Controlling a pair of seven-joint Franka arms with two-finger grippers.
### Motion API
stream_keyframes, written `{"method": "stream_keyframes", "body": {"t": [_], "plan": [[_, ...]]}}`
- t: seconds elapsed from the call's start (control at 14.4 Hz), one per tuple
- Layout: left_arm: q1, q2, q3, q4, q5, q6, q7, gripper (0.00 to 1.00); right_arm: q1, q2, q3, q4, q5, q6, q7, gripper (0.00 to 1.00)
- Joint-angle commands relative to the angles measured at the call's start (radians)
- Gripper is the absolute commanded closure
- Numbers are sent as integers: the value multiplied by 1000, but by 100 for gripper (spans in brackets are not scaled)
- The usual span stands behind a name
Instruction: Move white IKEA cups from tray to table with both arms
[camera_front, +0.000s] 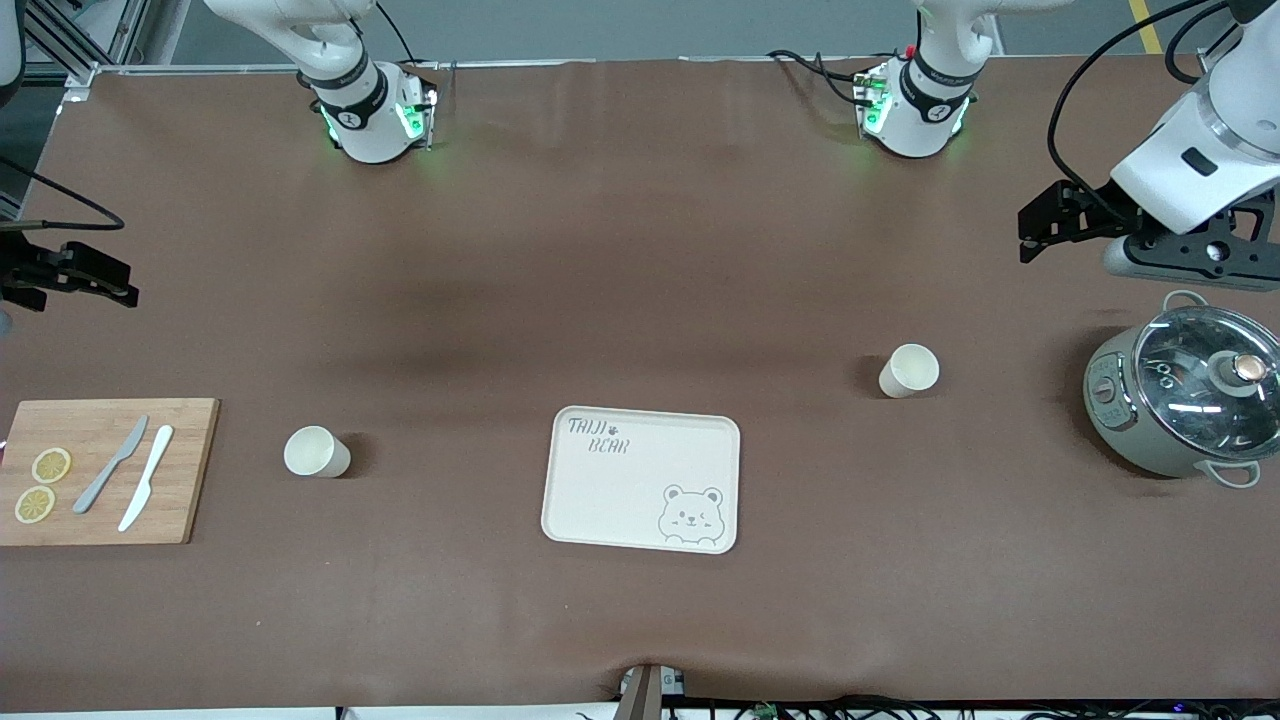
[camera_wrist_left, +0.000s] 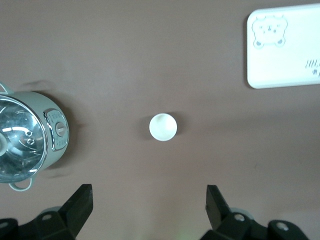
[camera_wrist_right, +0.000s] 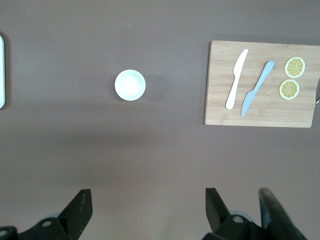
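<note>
We see two white cups standing upright on the brown table, both empty and both well apart from the tray that lies between them. One cup stands toward the left arm's end of the table, farther from the front camera than the tray, with the pot beside it at that end. The other cup stands toward the right arm's end, between the tray and the cutting board. The tray is cream, with a bear drawing in one corner and lettering in another, and it holds nothing. The pot is grey-green with a glass lid on it; what is inside we cannot tell. The board carries a grey knife, a white knife and two lemon slices. Our left gripper hangs in the air over the table at the left arm's end, above the pot's edge of the table, its fingers spread wide and holding nothing; the near cup shows between them in the left wrist view. Our right gripper hangs over the table's edge at the right arm's end, its fingers likewise spread wide and empty, with the other cup and the board in its wrist view.
</note>
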Motion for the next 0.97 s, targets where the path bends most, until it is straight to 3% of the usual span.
{"method": "stream_keyframes", "body": {"t": [0.0, 0.28, 0.9], "plan": [[6, -20, 2, -7, 8, -55, 92, 0, -9, -21, 4, -22, 35, 10, 20, 0], [6, -20, 2, -7, 6, -73, 88, 0, -19, -21, 2, -22, 96, 7, 109, 0], [7, -20, 7, -7, 6, -75, 45, 0, -18, -18, 2, -25, 98, 5, 112, 0]]}}
